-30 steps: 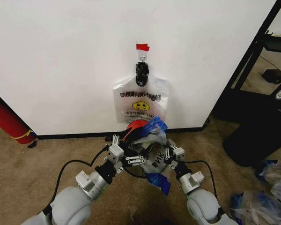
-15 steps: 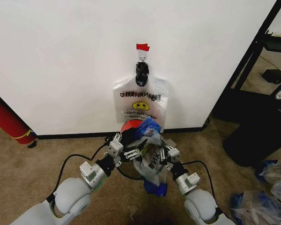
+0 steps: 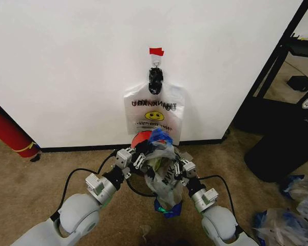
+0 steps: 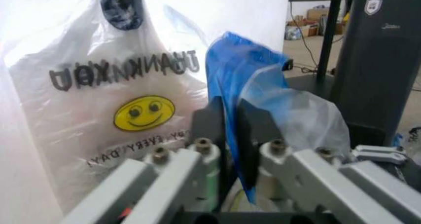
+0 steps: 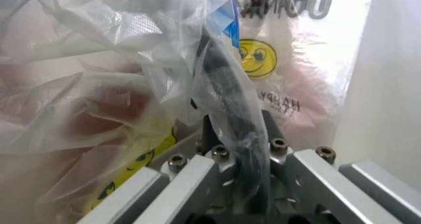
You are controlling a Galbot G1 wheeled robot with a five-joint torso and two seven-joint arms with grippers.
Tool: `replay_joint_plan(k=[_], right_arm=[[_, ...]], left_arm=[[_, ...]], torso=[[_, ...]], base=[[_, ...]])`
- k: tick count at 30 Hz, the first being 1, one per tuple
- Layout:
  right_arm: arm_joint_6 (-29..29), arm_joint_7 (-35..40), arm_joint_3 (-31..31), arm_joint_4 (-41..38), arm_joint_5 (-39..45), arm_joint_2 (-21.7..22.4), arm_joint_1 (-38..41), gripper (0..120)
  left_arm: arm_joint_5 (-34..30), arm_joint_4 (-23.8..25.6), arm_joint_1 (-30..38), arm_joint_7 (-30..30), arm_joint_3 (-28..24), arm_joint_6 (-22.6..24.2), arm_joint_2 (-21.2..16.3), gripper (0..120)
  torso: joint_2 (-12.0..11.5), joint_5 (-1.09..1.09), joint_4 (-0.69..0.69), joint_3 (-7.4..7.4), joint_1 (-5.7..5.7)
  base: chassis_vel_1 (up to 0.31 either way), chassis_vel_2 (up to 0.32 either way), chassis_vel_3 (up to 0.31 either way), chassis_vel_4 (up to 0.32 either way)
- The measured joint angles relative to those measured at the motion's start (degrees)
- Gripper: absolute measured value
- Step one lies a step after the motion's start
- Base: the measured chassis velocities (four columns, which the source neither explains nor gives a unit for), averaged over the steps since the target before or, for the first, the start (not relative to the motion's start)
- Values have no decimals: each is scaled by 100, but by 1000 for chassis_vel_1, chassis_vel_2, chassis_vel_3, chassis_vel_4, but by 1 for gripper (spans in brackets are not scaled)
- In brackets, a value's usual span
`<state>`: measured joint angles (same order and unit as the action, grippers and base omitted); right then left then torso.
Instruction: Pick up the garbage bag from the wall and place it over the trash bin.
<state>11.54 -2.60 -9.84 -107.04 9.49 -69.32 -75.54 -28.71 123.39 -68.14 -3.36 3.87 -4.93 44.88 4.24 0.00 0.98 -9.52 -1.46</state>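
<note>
Since a second ago the left arm has shifted and dipped a little while the right has barely moved, and the garbage bag (image 3: 163,171) still hangs between them, bunched and stretched, with its blue handle patch raised against the foot of the wall. From where I stand, the left gripper (image 3: 140,158) reaches in from the left with the elbow bent low over the carpet (image 3: 36,195), forearm angled up and inward. Its fingers (image 4: 217,130) are pinched tight on the blue handle of the bag; the left wrist view shows the blue film squeezed in the narrow slot between them. The right gripper (image 3: 178,168) comes up from the lower right, forearm steep, wrist tipped toward the other. Its fingers (image 5: 212,130) are closed on a twisted rope of clear plastic from the same bag.

The bag droops between the two grippers, its black lettering facing outward and a second blue patch dangling at the bottom near the floor. Just behind it, touching or nearly touching the upper folds, the red of the trash bin (image 3: 140,138) shows at the base of the wall (image 3: 66,66). Above, a second smiley bag (image 3: 154,113) hangs flat from a hook (image 3: 155,62) under a strip of red tape (image 3: 156,51). A red cylinder (image 3: 7,130) leans at far left.
</note>
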Motion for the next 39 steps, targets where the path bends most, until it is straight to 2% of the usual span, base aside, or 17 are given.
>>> replay_joint_plan(k=[1,10,16,23,26,34,39], right_arm=[[-2,-14,7,8,23,9,-7,0],[-47,-50,26,-9,230,42,-9,0],[-101,-211,28,-75,580,82,-26,0],[-62,-728,-13,-106,996,104,-35,0],[2,-996,-40,-106,1249,100,-24,0],[35,-1281,-111,-129,1766,100,-48,0],[31,-1100,-134,-124,1816,88,-74,0]], left_arm=[[0,-10,32,-13,10,4,-12,0],[19,-120,219,-8,41,30,-173,0],[489,-412,598,195,21,-58,-414,0],[837,-911,1188,651,-76,-285,-786,0],[941,-1126,1357,1043,-101,-435,-900,0],[1086,-1495,1535,1368,-208,-668,-820,0],[790,-1429,1396,1219,-187,-849,-796,0]], torso=[[0,-1,0,0,0],[0,0,0,0,0],[0,-1,0,0,0],[0,-1,0,0,0],[0,0,0,0,0],[0,-2,1,0,0],[0,0,0,0,0]], base=[[0,0,0,0],[0,0,0,0],[0,0,0,0],[0,0,0,0],[0,0,0,0],[0,0,0,0],[0,0,0,0]])
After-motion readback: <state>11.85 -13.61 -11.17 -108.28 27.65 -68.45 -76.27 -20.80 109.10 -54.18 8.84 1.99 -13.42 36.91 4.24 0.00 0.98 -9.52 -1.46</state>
